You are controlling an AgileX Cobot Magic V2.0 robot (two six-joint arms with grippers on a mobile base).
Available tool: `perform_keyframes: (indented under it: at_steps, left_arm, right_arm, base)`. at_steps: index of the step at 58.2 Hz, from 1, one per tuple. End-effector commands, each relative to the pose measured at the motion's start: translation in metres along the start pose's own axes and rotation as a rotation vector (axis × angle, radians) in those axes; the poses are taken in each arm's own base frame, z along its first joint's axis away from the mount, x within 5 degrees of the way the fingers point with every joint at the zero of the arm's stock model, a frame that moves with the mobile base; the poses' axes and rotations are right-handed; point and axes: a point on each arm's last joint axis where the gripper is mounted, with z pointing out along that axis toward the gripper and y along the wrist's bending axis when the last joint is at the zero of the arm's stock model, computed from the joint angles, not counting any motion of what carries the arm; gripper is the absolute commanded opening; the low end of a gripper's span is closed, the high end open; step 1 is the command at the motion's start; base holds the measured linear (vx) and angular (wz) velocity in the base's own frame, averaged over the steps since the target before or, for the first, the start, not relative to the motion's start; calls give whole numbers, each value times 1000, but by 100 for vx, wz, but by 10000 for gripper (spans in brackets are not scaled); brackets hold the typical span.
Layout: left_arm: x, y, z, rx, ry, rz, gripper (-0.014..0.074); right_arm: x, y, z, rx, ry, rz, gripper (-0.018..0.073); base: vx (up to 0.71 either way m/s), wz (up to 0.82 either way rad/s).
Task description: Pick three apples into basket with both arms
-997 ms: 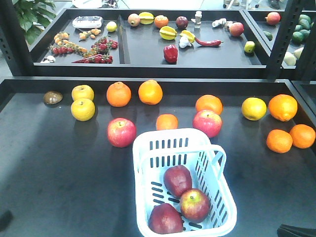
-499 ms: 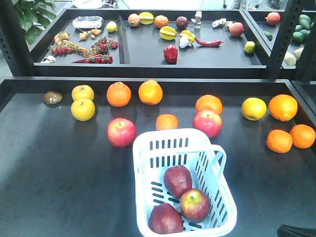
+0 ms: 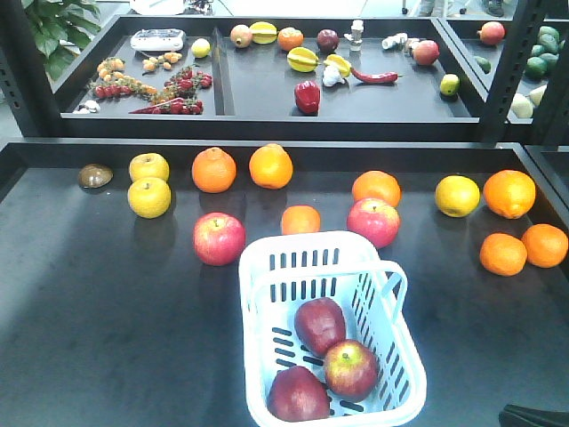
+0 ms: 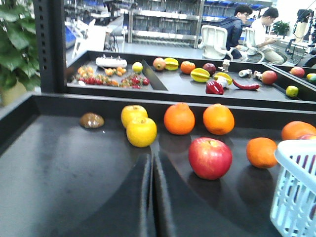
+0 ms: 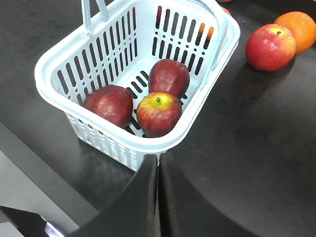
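Three apples [image 3: 324,359] inside the basket [image 3: 391,294] at the counter's [image 3: 107,320] front edge, left gripper [image 4: 151,168] and right gripper [image 5: 158,165] jaws pressed together, empty.

Three apples [image 3: 325,360] inside slotted basket [image 3: 388,360]

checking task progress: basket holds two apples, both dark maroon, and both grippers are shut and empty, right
Not quite: the basket holds three apples, not two. The right wrist view shows two dark maroon apples plus a red one with a yellow-green blush. Both the left gripper and the right gripper are shut and empty.
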Motion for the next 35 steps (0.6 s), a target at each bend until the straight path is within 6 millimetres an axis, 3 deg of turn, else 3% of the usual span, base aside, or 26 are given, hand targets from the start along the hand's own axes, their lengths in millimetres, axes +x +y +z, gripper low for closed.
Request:
perform_keyframes:
  at_steps: [1,11,35]
  left_arm:
    - [-16,-1,-3,3,-116,-3,-6]
    - [-15,-1,-3,5,-104,-94,-6]
    - [-14,-1,-3,5,-96,-97,-6]
  right_arm:
    - [-13,-3,-4,26,-82,-4,-8]
    - [-13,-3,-4,26,-82,-4,-8]
    - [-13,-3,-4,26,-82,-4,-8]
  base:
    - [0,0]
    - [0,0]
    - [0,0]
